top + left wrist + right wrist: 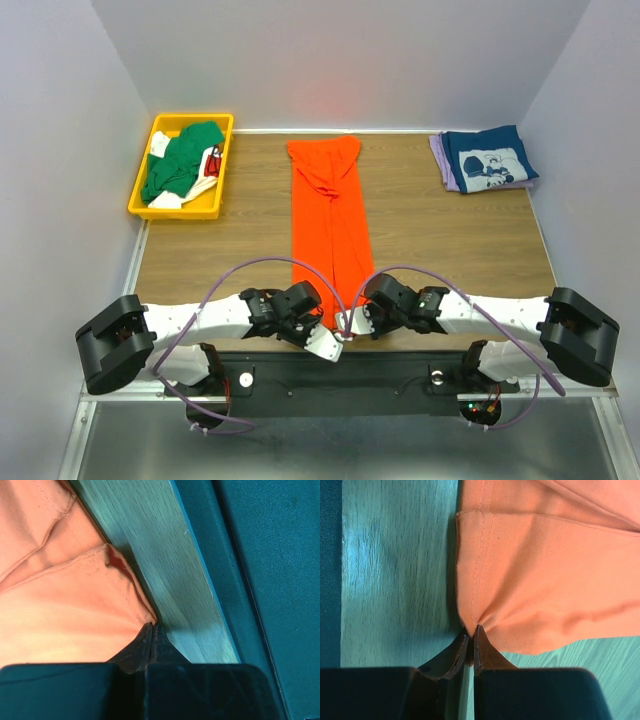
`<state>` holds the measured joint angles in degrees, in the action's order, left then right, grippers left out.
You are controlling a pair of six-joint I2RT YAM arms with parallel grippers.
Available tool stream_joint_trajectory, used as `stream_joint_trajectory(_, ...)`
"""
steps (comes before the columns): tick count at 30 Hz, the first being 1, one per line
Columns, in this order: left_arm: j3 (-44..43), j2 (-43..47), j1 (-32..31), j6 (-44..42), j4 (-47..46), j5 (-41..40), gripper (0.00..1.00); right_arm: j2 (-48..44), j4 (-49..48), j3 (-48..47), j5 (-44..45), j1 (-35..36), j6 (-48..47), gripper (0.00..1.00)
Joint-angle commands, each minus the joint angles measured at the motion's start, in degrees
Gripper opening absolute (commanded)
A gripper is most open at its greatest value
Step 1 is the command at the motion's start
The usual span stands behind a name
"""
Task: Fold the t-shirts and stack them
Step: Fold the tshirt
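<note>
Overhead view: an orange t-shirt (330, 215) lies as a long strip down the middle of the tabletop (440, 230). A navy t-shirt (488, 160) rests on a lavender t-shirt (437, 152) at far right. A green t-shirt (185, 158) sits in a yellow bin (140, 190) at far left.

Left wrist view: the left tool (151, 630) is clamped on the strip's near corner.

Right wrist view: the right tool (471, 632) pinches the near hem.

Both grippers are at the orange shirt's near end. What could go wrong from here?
The left gripper and right gripper each pinch just a small bit of hem on the orange shirt; it may slip out on lifting.
The shirt is a long narrow strip, rumpled at the far end; folding could skew it.
</note>
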<state>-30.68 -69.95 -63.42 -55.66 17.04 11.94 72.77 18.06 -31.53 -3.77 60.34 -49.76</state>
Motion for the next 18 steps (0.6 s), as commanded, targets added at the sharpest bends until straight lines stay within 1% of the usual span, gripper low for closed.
stream_joint_trajectory(1,-2.3,-1.3,-0.1,4.8,1.2,-4.4,0.0,0.5,-0.1,-0.5,-1.1,1.0,5.2,0.01)
stream_joint_trajectory(4,-2.6,1.7,0.3,5.2,1.5,-2.6,0.0,-0.2,0.0,-1.8,-0.8,0.9,5.9,0.0)
stream_joint_trajectory(7,-4.2,3.9,2.9,5.7,2.9,-0.4,0.0,-0.7,0.7,-3.2,-0.3,1.0,6.6,0.0)
stream_joint_trajectory(12,-7.4,6.0,10.5,4.1,4.2,4.0,0.0,-1.5,0.8,-4.7,0.8,0.5,5.5,0.01)
stream_joint_trajectory(16,-9.3,6.1,14.3,1.4,5.4,6.2,0.0,-2.7,0.8,-5.7,1.1,-1.3,4.2,0.01)
stream_joint_trajectory(18,-10.3,5.8,15.5,0.2,5.0,6.9,0.0,-3.3,0.7,-6.1,1.4,-2.7,2.1,0.01)
